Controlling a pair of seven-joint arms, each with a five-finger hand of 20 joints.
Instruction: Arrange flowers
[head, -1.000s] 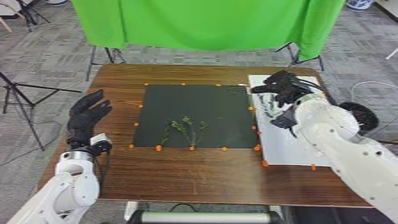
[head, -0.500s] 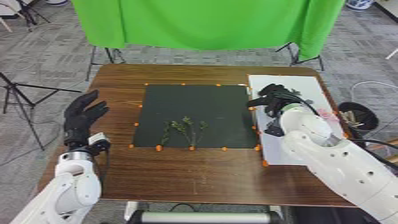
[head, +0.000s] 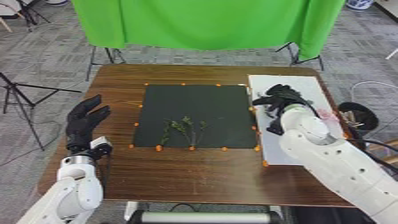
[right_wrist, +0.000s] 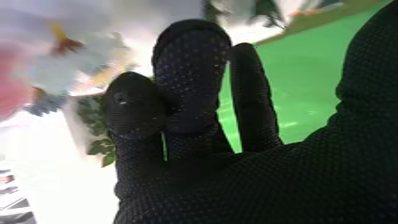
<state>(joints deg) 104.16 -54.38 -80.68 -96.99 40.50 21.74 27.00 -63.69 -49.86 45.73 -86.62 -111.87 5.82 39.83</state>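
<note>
In the head view, your left hand (head: 83, 122) is pointing away from you above the left side of the brown table (head: 178, 175), and its loosely straight fingers are grasping nothing. Your right arm is coming in from the bottom right and is leaning toward the far left, with the right hand (head: 284, 97) hanging over the white board (head: 289, 157); from here you are not able to tell if this hand is released, clenched or grasping something. The green sprigs (head: 187, 121) are lying on the near part of the black mat (head: 191, 100). Their leafy ends are pointing mostly to the far side, their stems are running to the near edge, and their long axes are spreading a little like a fan. They are looking thin, with small leaves. A pink flower (head: 327, 116) is resting on the board, just beside the right forearm, and is appearing as a soft patch. In the right wrist view, the right hand (right_wrist: 240, 187) is standing in front of the pink flower, pale bluish-white flowers (right_wrist: 84, 65) and green leaves (right_wrist: 94, 117). The blossoms are looking full and soft, but which way their stems are pointing, you cannot tell.
</note>
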